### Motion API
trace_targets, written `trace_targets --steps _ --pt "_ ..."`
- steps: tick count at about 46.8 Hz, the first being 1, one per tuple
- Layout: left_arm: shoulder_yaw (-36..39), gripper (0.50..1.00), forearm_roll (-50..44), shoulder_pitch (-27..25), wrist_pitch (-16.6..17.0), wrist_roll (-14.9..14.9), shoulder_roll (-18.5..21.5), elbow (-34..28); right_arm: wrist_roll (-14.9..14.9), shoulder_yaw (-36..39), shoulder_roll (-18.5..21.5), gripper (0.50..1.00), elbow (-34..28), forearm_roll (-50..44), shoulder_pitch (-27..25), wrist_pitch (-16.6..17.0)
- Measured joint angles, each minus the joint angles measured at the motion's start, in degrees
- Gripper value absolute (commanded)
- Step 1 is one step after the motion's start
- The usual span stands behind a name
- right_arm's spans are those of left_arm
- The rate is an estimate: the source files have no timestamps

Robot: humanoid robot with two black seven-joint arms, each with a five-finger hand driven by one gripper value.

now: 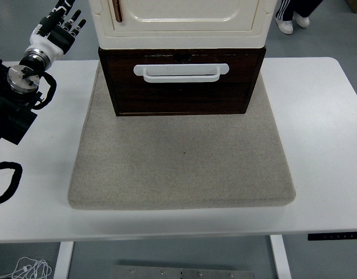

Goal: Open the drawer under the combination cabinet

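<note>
A cream cabinet (178, 23) stands at the table's far middle on a grey mat (181, 157). Under it sits a dark brown drawer (181, 93) with a white bar handle (181, 72) across its front; the drawer front sits about flush with the cabinet body. My left hand (63, 24) is raised at the far left, well left of the cabinet, fingers spread and holding nothing. The right arm does not show.
The white table (318, 128) has bare surface either side of the mat. A black cable loop (7, 183) lies at the left edge. A person's shoes (292, 22) stand on the floor beyond the table at top right.
</note>
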Motion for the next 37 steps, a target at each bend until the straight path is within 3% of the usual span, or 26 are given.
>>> trace_targets --steps 37 --pt "0.23 1.000 0.11 -0.43 0.19 0.24 1.60 0.41 0.00 0.00 0.00 0.926 0.00 0.02 0.00 0.02"
